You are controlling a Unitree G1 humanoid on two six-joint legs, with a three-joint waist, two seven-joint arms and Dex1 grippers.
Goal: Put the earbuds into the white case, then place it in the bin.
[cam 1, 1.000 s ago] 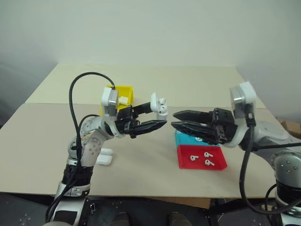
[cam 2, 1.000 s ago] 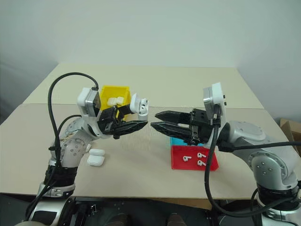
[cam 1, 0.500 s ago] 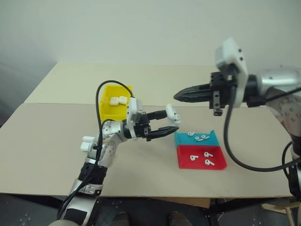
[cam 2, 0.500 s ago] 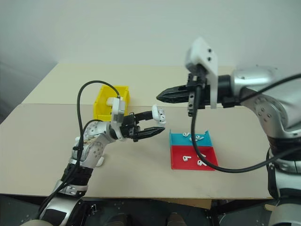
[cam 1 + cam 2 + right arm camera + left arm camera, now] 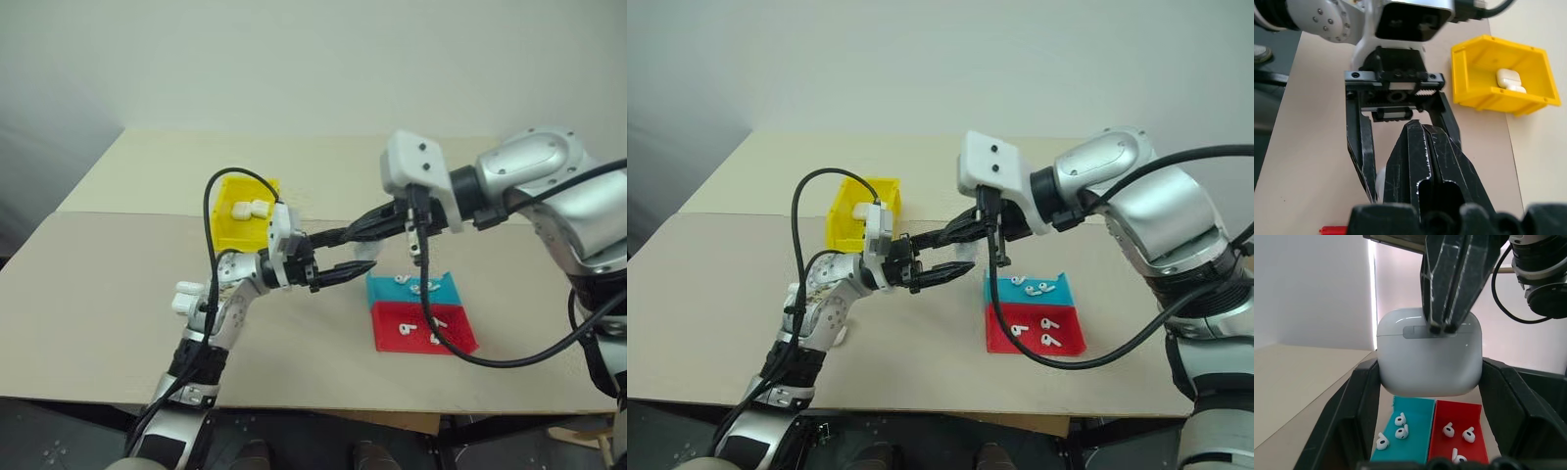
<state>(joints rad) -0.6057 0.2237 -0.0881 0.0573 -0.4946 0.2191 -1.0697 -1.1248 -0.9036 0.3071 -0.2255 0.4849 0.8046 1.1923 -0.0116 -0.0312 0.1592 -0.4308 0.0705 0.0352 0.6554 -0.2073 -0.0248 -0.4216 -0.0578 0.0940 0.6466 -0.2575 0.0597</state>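
Landmark: the bin (image 5: 240, 227), yellow, on the tan table (image 5: 98, 284), toward its left half. Two closed white cases (image 5: 1509, 78) sit inside it, touching each other

Left of the bin and nearer the robot, more spare cases (image 5: 186, 296) lie on the table, partly hidden behind the left arm

Just right of the bin, above the table: left gripper (image 5: 345, 257) points right, clamped on the white case (image 5: 1429, 352). Left wrist view shows the case squeezed between both black fingers (image 5: 1347, 406), lid shut, hinge side facing the camera. Case is off the table, not in the bin

Right gripper (image 5: 1444, 325) comes in from the right, angled down toward the left. Its fingers are pressed together with nothing between them, tips touching the held case at the lid seam over the hinge plate. Right wrist view confirms: closed fingers aimed straight into the left gripper, a sliver of white case visible beside them

Further right of the bin: teal tray (image 5: 441, 293) with three earbuds (image 5: 1396, 428), and the red tray (image 5: 456, 338) touching it on the robot's side, also with three earbuds (image 5: 1459, 435). All six lie loose in the trays, others are in the held case, seen there before its lid was shut
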